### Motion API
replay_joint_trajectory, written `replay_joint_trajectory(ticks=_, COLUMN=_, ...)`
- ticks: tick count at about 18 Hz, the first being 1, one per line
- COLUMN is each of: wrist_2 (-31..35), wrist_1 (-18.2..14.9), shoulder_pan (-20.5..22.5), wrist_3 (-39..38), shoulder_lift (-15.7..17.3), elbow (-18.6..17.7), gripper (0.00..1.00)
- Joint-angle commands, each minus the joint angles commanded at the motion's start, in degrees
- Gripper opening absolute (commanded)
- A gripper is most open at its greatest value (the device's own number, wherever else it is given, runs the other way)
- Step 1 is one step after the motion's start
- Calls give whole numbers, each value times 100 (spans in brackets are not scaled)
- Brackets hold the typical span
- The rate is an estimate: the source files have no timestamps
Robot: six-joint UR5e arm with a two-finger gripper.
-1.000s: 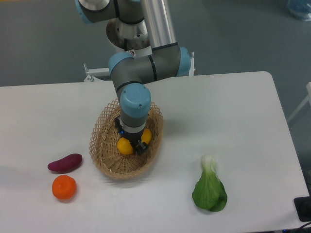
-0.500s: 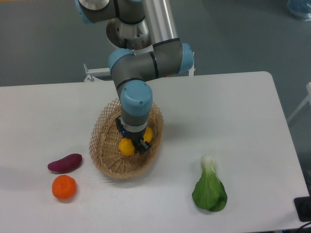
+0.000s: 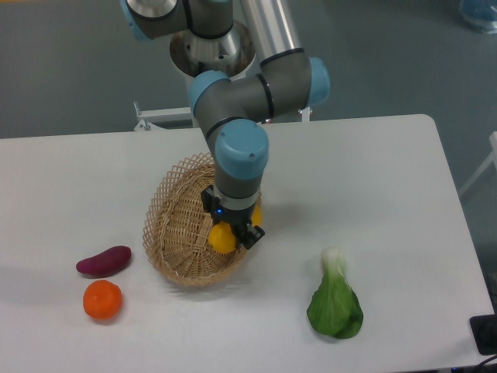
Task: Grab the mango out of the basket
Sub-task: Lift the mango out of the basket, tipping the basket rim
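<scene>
now fingers (image 3: 235, 233) clamped on mango (image 3: 223, 237), above basket (image 3: 172, 225) right rim.

Mango (image 3: 223, 238) over basket's (image 3: 175, 233) right side; greens (image 3: 335, 305) further right.

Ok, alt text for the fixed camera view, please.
A two-finger gripper on a grey-and-blue arm grips a smooth yellow mango above the oval tan wicker basket on a white table; a purple sweet potato, round orange fruit and leafy green vegetable lie nearby.
</scene>
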Motion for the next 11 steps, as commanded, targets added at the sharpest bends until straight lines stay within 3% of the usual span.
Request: replay_joint_trajectory(ticks=11, wrist_2=141, wrist_1=0, shoulder_pan=843, wrist_3=254, shoulder_lift=-79, elbow=502, gripper=44)
